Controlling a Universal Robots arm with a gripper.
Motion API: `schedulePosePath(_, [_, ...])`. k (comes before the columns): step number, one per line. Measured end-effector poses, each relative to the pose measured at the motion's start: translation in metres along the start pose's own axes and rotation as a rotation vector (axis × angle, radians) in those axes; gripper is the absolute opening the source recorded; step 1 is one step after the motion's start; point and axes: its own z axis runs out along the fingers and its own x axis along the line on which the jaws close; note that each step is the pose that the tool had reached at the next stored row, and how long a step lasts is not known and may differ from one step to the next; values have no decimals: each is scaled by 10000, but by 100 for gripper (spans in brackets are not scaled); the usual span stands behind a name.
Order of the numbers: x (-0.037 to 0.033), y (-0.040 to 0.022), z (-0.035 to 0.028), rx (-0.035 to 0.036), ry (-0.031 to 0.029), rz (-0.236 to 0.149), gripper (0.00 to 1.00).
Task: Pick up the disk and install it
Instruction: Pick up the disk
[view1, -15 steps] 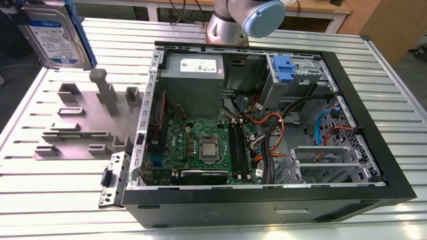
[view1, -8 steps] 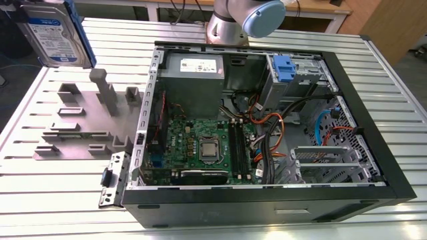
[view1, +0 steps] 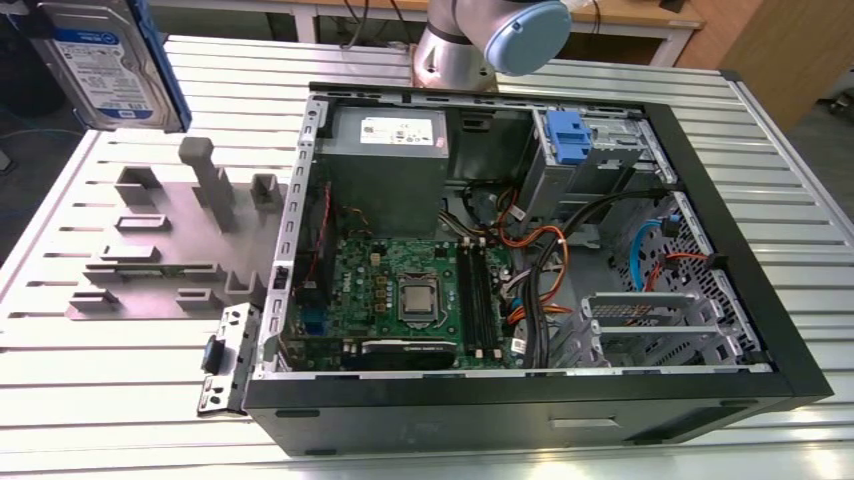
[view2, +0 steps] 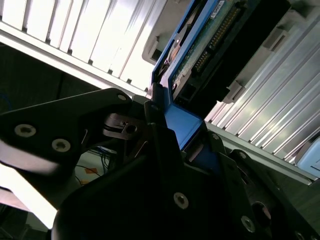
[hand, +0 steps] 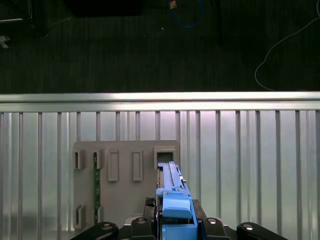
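- Item: gripper (hand: 175, 221). State: jaws clamped on the disk (view1: 104, 62), bearing on the blue rail at its upper edge; in the second wrist view the dark fingers (view2: 155, 131) pinch that rail from both sides.
- Location of the disk: hanging on edge beneath the gripper, in the air, apart from the grey holder block (hand: 125, 170) directly below it. The open computer case (view1: 534, 412) lies lower than the gripper and well apart, toward the exterior view's right.
- Risk 1, as a judgement: the hold looks to be on plastic rail, not metal body, so the rail could flex and let the disk swing or slip during travel.
- Risk 2: a tilted disk would likely meet the drive bay by the blue latch (view1: 567, 135) askew and jam on its rails.
- Risk 3: the loose cables (view1: 547, 250) run close to that bay; a low approach could snag them or clip the case wall.
- Risk 4: a drop from here would land the disk on the holder block or the slatted table (view1: 107, 400).
- Appearance of the disk: flat silver rectangle, white-and-blue label on 1 face, blue plastic rails along its edges. The second wrist view shows its underside (view2: 210, 30): green circuit board and a row of connector pins. Edge-on in the first wrist view, it reads as a narrow blue strip.
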Motion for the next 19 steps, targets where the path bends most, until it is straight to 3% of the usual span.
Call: schedulePosePath(19, [-52,1,-143,0,22,48,36])
